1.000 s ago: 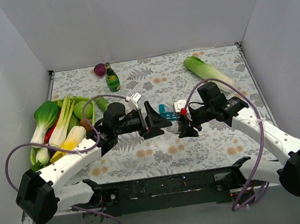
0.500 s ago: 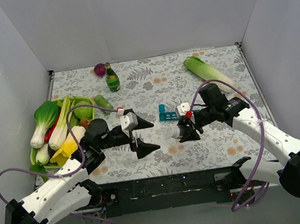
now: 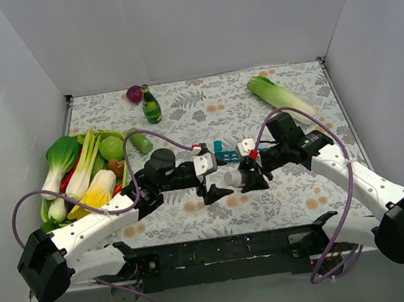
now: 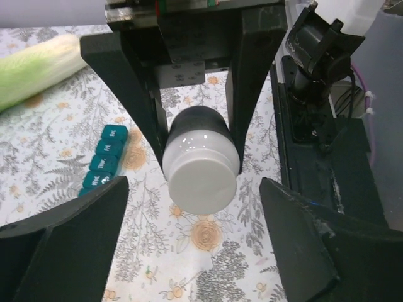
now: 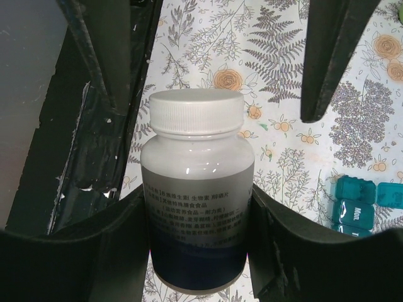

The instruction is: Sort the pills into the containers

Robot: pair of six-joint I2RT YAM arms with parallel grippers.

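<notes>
Left pincer (image 3: 219, 178) returned, flanking bottle (image 5: 196, 189); pill box (image 4: 104, 165) beside.

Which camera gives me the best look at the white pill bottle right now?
Right wrist: the pill bottle fills the frame, its label facing the camera, held by the right gripper. Left wrist sees only its cap end-on, with the label hidden. Top external shows just a small white speck of it.

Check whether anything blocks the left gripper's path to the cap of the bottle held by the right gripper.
Nothing visible does. The white cap points straight at the left gripper, whose open fingers flank it with only a bare gap on each side. The right gripper clamps the bottle by its body, clear of the cap.
</notes>
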